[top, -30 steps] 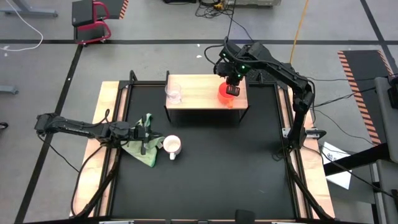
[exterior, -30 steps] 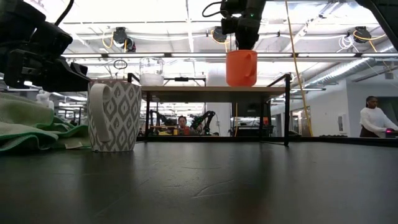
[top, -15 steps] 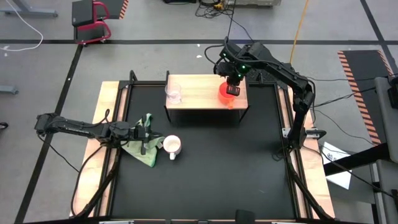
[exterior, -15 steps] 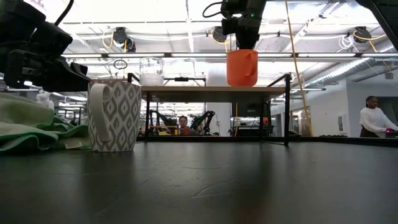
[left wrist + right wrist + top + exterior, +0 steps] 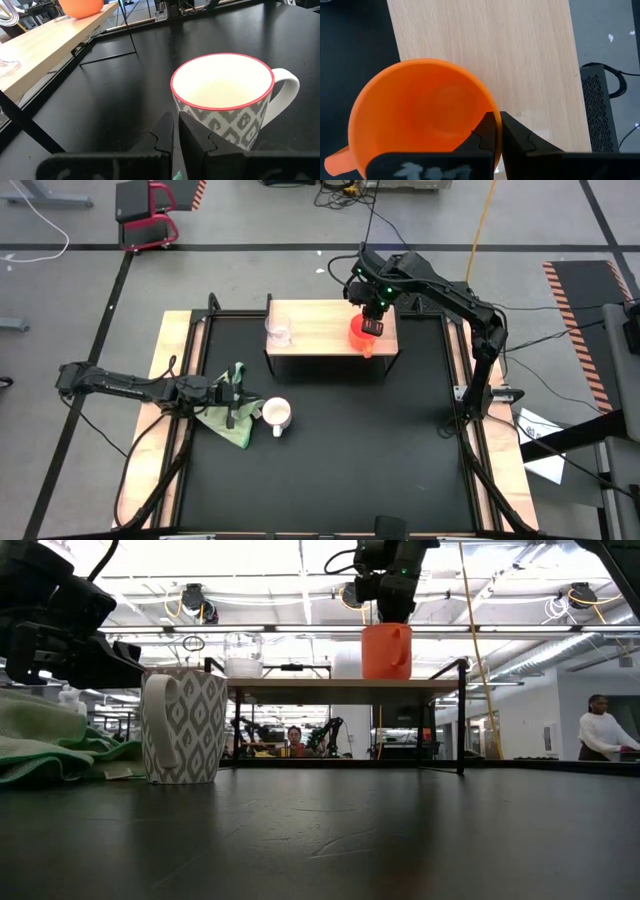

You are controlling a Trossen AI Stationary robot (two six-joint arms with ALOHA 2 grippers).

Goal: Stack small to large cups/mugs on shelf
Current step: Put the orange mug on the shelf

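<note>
Right gripper pinching one orange mug rim — one glass cup, one white mug.

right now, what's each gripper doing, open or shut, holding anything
Left gripper: shut, holding the green cloth, beside the white mug.
Right gripper: shut on the orange mug rim, over the shelf.
</note>
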